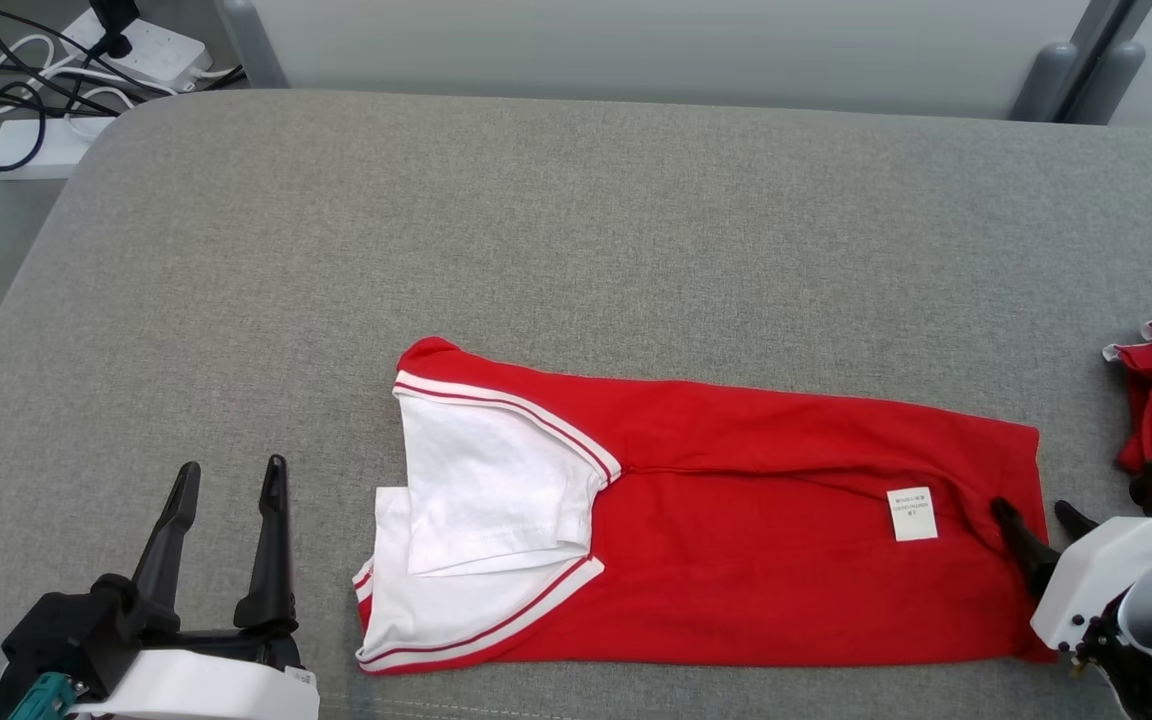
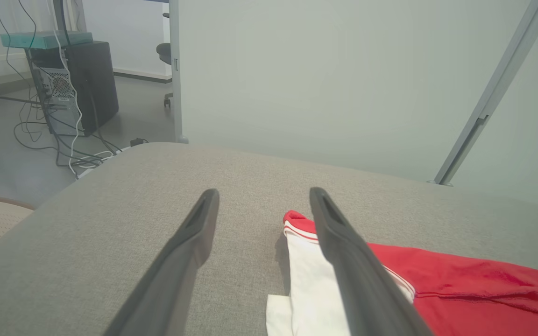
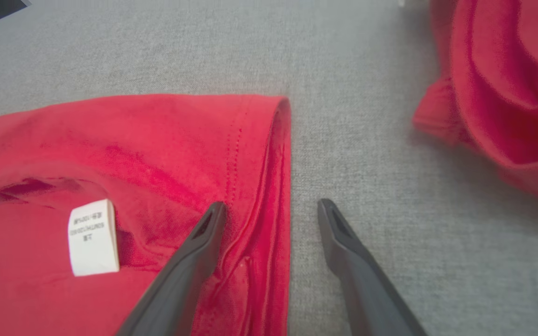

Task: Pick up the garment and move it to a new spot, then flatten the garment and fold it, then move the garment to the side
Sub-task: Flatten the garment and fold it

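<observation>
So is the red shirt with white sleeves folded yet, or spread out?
Partly folded: the red shirt lies as a narrow band, its white sleeve turned in on top; no crosswise fold.

left gripper (image 1: pixel 234 465): fingers apart, pointing up, lower left | right gripper (image 1: pixel 1033 507): fingers apart, lower right

Indoor lab or office test bay. Grey fabric-covered table (image 1: pixel 576 230) against pale partition panels (image 2: pixel 320 79) on metal struts (image 2: pixel 498 88). White power strips (image 1: pixel 141 45) and tangled cables on bare floor. Desktop computer tower (image 2: pixel 80 86) with a teal box (image 2: pixel 47 39) on top; castor chair (image 2: pixel 166 51) behind.
</observation>
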Controlling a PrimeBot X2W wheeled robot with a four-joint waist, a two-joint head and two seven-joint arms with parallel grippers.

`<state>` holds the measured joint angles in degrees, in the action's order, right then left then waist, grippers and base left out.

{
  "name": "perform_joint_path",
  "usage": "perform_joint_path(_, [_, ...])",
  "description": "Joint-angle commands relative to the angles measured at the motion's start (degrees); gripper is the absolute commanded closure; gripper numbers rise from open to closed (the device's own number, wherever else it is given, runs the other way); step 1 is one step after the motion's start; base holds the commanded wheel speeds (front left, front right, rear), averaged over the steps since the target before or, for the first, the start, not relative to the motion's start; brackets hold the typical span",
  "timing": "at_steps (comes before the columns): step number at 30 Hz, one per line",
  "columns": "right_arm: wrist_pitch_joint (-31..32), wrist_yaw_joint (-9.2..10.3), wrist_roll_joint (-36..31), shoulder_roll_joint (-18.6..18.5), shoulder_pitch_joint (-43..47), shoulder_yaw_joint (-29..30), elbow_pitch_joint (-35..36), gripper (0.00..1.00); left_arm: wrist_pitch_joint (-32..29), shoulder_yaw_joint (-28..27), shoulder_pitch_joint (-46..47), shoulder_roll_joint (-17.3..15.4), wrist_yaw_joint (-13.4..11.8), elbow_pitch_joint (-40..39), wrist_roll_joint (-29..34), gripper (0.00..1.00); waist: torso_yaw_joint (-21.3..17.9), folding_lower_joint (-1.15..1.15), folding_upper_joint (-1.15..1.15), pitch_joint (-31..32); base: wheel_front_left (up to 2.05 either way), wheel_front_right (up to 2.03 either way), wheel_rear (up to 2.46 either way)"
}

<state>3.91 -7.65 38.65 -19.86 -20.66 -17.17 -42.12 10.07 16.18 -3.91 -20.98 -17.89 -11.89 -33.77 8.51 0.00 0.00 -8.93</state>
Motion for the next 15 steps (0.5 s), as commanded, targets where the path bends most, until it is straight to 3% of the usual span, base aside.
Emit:
perform_joint_path(1, [2.11, 0.16, 1.36, -0.57, 1.45, -1.94, 0.55, 0.00, 0.42, -2.25, 2.98, -0.94, -0.58, -1.15, 0.46, 0.00, -0.04, 0.00, 0.00, -0.10, 0.00, 0.00, 0.00])
perform_joint_path(9, [9.92, 0.16, 7.68, -4.57, 6.95, -7.32, 11.28, 0.00, 1.21, -2.79, 3.37, -0.70, -0.52, -1.57, 0.02, 0.00, -1.21, 0.00, 0.00, -1.39, 0.00, 0.00, 0.00])
perform_joint_path(15, [11.90, 0.16, 9.27, -6.19, 8.77, -6.68, 17.09, 0.00, 1.43, -2.43, 4.28, -0.47, -0.01, -1.19, -0.24, 0.00, -2.03, 0.00, 0.00, -2.14, 0.00, 0.00, 0.00])
